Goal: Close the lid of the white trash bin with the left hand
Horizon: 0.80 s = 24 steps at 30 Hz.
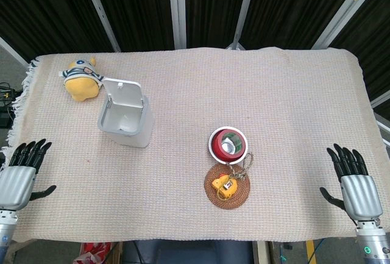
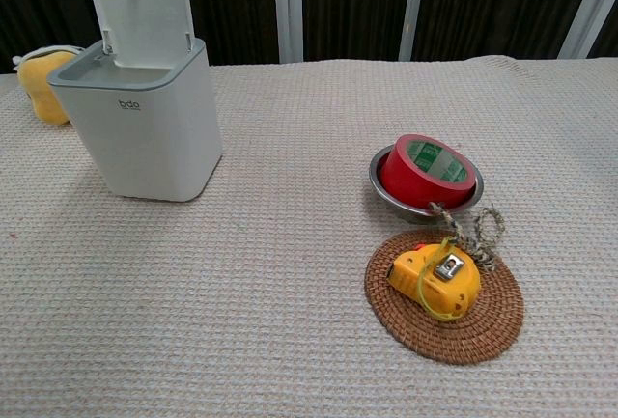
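The white trash bin (image 1: pixel 129 125) (image 2: pixel 145 124) stands on the left half of the table. Its lid (image 1: pixel 124 91) (image 2: pixel 142 8) is swung up and back, leaving the top open. My left hand (image 1: pixel 21 174) hovers at the table's near left edge, open, fingers spread, well short of the bin and holding nothing. At the near right edge my right hand (image 1: pixel 353 181) is also open and empty. The chest view shows neither hand.
A yellow plush toy (image 1: pixel 83 78) (image 2: pixel 43 80) lies behind and left of the bin. A metal bowl holding red tape (image 1: pixel 228 142) (image 2: pixel 425 172) sits mid-table, with a yellow tape measure (image 1: pixel 224 185) (image 2: pixel 436 276) on a woven coaster (image 1: pixel 239 198) (image 2: pixel 492 331) in front of it.
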Available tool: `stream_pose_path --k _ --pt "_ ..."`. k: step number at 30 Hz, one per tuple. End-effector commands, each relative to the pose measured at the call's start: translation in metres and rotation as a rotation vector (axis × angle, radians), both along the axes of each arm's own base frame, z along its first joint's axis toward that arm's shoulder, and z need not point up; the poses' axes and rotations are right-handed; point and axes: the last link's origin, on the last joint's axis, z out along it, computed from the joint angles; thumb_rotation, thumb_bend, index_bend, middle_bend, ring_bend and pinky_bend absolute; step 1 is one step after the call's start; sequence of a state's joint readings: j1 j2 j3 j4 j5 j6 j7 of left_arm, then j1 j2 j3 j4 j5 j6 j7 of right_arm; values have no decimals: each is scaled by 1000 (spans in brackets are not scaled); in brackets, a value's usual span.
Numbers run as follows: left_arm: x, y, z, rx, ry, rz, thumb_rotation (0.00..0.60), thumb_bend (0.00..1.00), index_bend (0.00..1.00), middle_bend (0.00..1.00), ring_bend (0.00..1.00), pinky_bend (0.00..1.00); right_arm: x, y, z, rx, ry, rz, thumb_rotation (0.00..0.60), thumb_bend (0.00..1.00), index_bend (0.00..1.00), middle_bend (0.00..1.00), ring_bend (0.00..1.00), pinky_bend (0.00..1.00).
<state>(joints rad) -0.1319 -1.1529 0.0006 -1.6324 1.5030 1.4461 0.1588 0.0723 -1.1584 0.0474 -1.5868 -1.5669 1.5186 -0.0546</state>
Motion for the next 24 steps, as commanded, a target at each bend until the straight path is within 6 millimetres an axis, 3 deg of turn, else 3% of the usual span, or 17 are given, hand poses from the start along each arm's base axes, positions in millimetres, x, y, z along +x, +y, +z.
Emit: stream_pose_path --k 1,13,15,17,19,22,24 --pt "0 0 0 -1 1 1 600 75 0 0 0 0 0 0 0 0 0 -1 600 237 0 0 0 0" --pt "1 0 1 -3 0 5 600 83 0 0 0 6 0 0 -1 2 -7 -2 600 237 0 0 0 0" --pt "2 3 2 9 3 9 600 113 0 20 11 84 0 -1 0 0 -12 -2 600 237 0 0 0 0" --pt "6 9 5 36 -6 7 600 186 0 154 136 294 0 -2 0 -3 -17 -5 600 238 0 0 0 0" --pt "13 17 8 63 -21 -6 600 308 0 484 446 595 0 -3 0 -4 -25 -9 600 237 0 0 0 0" --pt "28 32 14 99 -46 -50 600 431 0 794 726 809 0 -4 0 0 -31 -10 600 236 0 0 0 0" --pt "41 46 20 110 -57 -77 600 482 0 875 799 867 0 -4 -1 4 -31 -8 600 237 0 0 0 0"
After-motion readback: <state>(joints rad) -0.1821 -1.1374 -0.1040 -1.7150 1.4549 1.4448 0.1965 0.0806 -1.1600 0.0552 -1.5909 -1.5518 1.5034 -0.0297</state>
